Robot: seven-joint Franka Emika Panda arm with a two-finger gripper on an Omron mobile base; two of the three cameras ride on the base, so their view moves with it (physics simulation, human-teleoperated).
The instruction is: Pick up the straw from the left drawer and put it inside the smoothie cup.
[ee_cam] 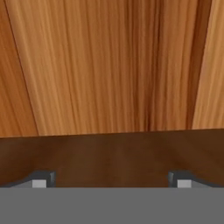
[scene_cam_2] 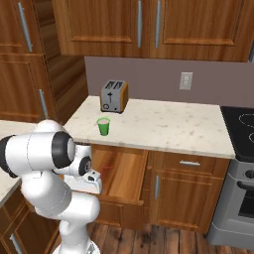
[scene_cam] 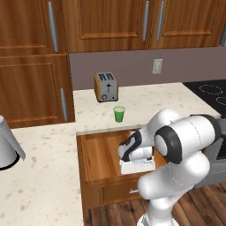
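The left drawer (scene_cam: 99, 154) is pulled out below the counter, its wood-grain bottom bare on the left. My gripper (ee_cam: 111, 181) hangs low inside the drawer (ee_cam: 109, 65), open, with its fingertips (ee_cam: 41, 179) wide apart and nothing between them. In the left base view my hand (scene_cam: 137, 164) covers the drawer's right part. A short red stretch of the straw (scene_cam_2: 106, 167) shows in the drawer (scene_cam_2: 124, 173) just right of my hand (scene_cam_2: 92, 182). The smoothie cup (scene_cam: 118, 113) (scene_cam_2: 103, 126), small and green, stands upright on the counter behind the drawer.
A toaster (scene_cam: 106, 87) (scene_cam_2: 113, 96) stands at the back of the counter, behind the cup. A stove (scene_cam_2: 240, 149) is at the right, beyond narrower drawer fronts with bar handles (scene_cam_2: 190, 162). A white rounded object (scene_cam: 8, 145) sits on the near-left counter.
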